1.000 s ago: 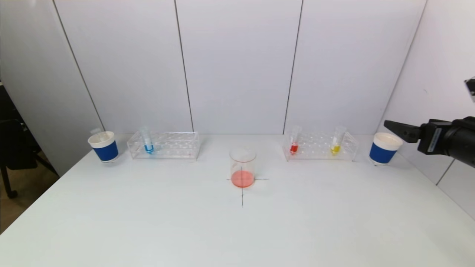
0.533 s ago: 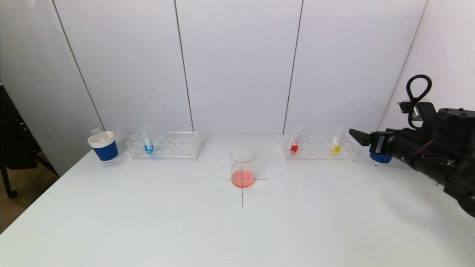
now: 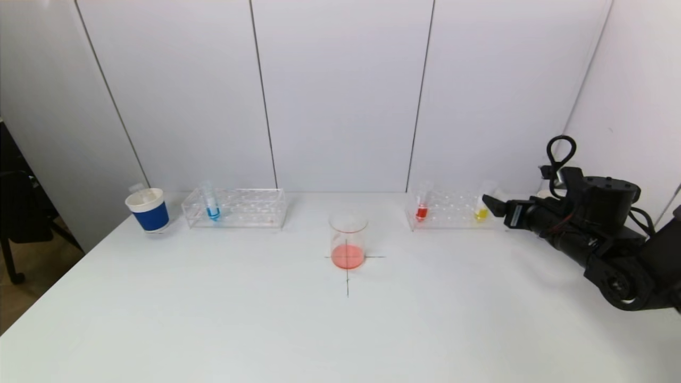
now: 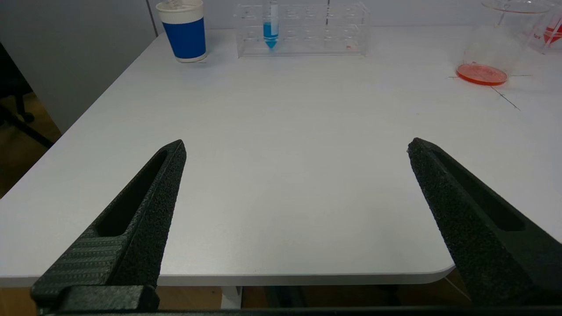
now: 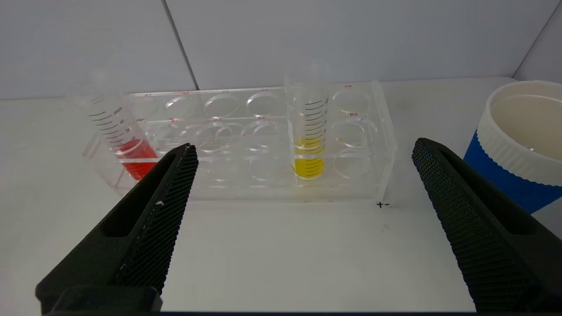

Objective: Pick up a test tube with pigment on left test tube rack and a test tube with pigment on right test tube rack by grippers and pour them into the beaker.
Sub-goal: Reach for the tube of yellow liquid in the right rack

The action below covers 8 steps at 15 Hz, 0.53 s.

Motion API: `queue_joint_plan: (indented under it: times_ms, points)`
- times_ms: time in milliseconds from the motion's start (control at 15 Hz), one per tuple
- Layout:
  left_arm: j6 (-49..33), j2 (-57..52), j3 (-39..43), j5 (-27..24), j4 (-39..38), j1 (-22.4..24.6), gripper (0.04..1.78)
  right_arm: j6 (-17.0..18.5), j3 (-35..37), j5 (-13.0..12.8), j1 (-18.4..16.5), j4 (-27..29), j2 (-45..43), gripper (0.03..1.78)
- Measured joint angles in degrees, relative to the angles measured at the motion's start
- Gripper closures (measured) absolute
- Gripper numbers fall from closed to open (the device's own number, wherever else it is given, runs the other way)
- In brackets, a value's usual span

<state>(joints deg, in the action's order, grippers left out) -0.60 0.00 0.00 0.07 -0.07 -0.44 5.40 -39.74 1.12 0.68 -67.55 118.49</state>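
1. Yellow tube (image 5: 308,131) stands upright in the right rack (image 5: 246,145); red tube (image 5: 125,142) leans at its far end.
2. Right hand (image 5: 303,175) faces the rack, spread wide, holding nothing.
3. Left hand (image 4: 296,151) hangs over the tabletop (image 4: 281,145) edge, wide open and empty.
4. Beaker (image 3: 348,239) sits mid-tabletop.

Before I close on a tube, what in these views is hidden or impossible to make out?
- Right blue cup: head view, hidden behind the right arm; right wrist view, cut by the edge.
- Left gripper: outside the head view.
- Tube in the left blue cup: too small to tell its contents.
- Beaker: left wrist view, rim cut off.
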Motion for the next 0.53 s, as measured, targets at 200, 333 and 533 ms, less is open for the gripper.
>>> queue_joint_plan:
  times_ms: [200, 333, 533]
  points:
    - [0.0, 0.0, 0.0, 0.0, 0.0, 0.0, 0.06, 0.0, -1.9, -0.4, 0.0, -1.2, 3.2, 0.04]
    - [0.0, 0.0, 0.0, 0.0, 0.0, 0.0, 0.06, 0.0, -3.3, -0.4, 0.0, -1.2, 4.7, 0.04]
    - [0.0, 0.0, 0.0, 0.0, 0.0, 0.0, 0.06, 0.0, -4.9, -0.5, 0.0, -1.2, 6.4, 0.04]
